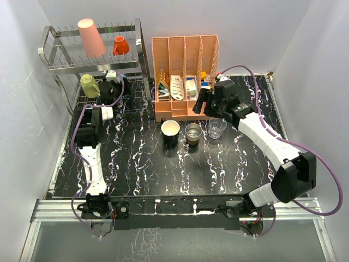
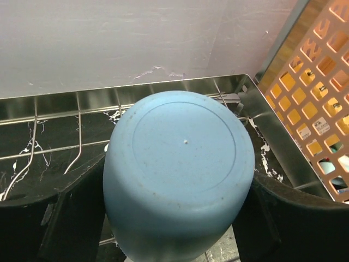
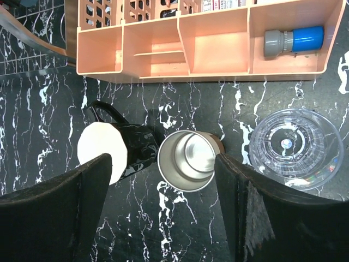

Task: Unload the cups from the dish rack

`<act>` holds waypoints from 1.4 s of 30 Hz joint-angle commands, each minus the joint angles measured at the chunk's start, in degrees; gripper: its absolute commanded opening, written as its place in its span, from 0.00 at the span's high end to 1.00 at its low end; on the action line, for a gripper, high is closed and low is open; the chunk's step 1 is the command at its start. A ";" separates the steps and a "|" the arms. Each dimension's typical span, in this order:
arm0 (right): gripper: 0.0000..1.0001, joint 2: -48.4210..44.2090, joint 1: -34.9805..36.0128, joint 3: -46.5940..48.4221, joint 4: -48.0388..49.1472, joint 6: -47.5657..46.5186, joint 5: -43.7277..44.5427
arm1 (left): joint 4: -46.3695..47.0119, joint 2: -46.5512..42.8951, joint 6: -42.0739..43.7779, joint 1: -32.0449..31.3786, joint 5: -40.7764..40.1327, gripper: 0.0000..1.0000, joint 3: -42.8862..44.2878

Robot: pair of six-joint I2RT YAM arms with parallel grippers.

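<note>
Blue cup (image 2: 180, 174), matte, sits upside down on lower tier of dish rack (image 2: 54, 103). We see L gripper (image 2: 177, 188) clamped on its sides, L arm stretched fwd into rack. R gripper (image 3: 162, 164) gapes, empty, above brown metallic cup (image 3: 188, 161), btwn black mug (image 3: 103, 153) & clear glass (image 3: 289, 147) on table (image 1: 142, 169).

Rim of the blue cup (image 2: 180, 169), beyond the bottom edge
</note>
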 commanded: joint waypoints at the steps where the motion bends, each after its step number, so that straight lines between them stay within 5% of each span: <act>1: 0.24 -0.49 0.72 2.44 3.77 -0.54 -0.63 | 1.87 -4.23 -0.17 0.66 3.69 0.47 -0.88; 10: 0.30 -2.28 3.11 2.99 2.66 -0.27 1.07 | 0.55 -13.29 -2.34 1.38 4.78 0.81 -9.74; 31: 0.30 -7.34 5.10 2.12 0.20 0.79 0.92 | -8.57 -47.01 -7.85 2.94 10.16 0.85 -38.99; 36: 0.26 -6.94 5.76 2.52 4.22 5.96 -5.19 | -15.49 -55.12 -11.05 2.87 19.30 0.86 -35.69; 42: 0.21 -4.28 10.38 2.37 20.18 20.91 -14.61 | -21.33 -63.02 -17.41 0.39 36.42 0.88 -32.39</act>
